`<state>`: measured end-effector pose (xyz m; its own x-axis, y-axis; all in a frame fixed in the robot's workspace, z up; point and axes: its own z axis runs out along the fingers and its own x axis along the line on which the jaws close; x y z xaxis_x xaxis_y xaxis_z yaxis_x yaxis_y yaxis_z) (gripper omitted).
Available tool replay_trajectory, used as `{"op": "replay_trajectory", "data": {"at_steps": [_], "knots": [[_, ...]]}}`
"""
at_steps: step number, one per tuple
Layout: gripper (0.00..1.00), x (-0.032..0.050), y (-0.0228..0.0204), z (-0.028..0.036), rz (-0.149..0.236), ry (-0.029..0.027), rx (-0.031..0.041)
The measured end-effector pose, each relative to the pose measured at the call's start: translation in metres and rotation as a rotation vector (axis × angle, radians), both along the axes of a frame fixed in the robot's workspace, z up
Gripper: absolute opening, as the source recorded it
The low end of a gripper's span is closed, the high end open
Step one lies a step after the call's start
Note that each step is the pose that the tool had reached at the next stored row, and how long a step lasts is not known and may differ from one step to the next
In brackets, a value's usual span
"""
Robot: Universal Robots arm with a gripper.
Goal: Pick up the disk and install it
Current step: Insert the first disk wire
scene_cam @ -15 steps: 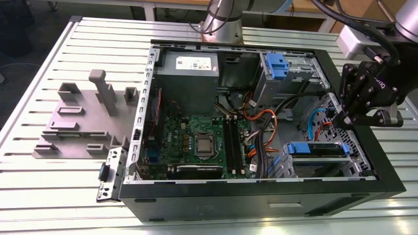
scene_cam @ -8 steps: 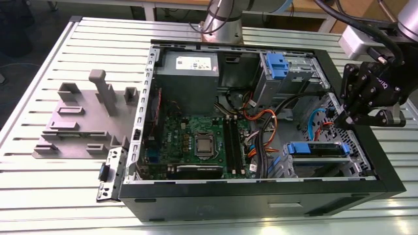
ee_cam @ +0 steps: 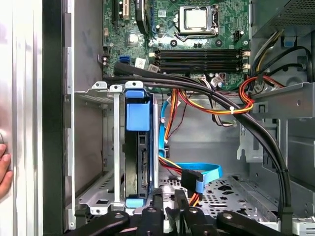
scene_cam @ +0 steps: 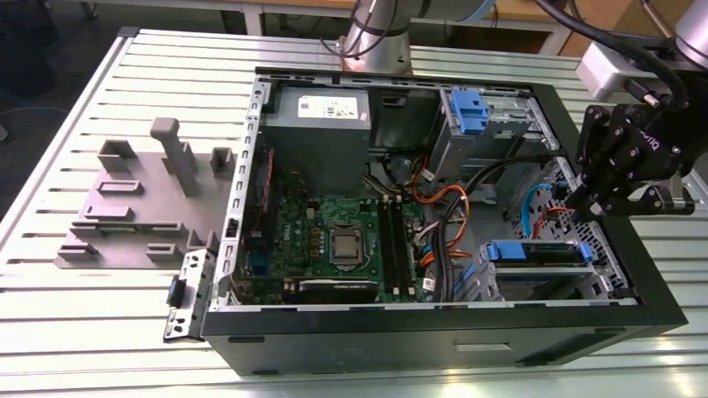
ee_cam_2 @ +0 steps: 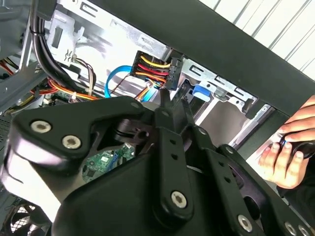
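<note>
Silver hard disk in blue plastic rails [ee_cam: 138, 147] stands on edge in the grey metal drive bay [ee_cam: 91, 142], at the near corner on the exterior view's right of an open black tower case [scene_cam: 443, 336]. Loose cables [ee_cam: 197, 101] cross the room beside it. The black tool [ee_cam: 168, 200] hovers just above, slightly open and empty.

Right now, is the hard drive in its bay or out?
In. The hard drive, blue carrier around it, sits slotted inside the metal drive cage.

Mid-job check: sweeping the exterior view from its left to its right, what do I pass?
From the exterior view's left: grey fixture → motherboard → disk in its bay → gripper.
</note>
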<state>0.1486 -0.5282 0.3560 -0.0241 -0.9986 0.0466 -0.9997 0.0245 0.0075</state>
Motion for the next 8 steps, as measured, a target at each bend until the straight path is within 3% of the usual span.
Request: {"op": "replay_trajectory", "data": {"at_steps": [2, 4, 8], "knots": [[0.25, 0.0009, 0.0001, 0.0, 0.002, 0.0011, -0.0043], [0.37, 0.0012, 0.0, 0.0, 0.008, 0.0015, -0.0075], [0.37, 0.0014, 0.0005, 0.0, 0.013, 0.0015, -0.0102]]}}
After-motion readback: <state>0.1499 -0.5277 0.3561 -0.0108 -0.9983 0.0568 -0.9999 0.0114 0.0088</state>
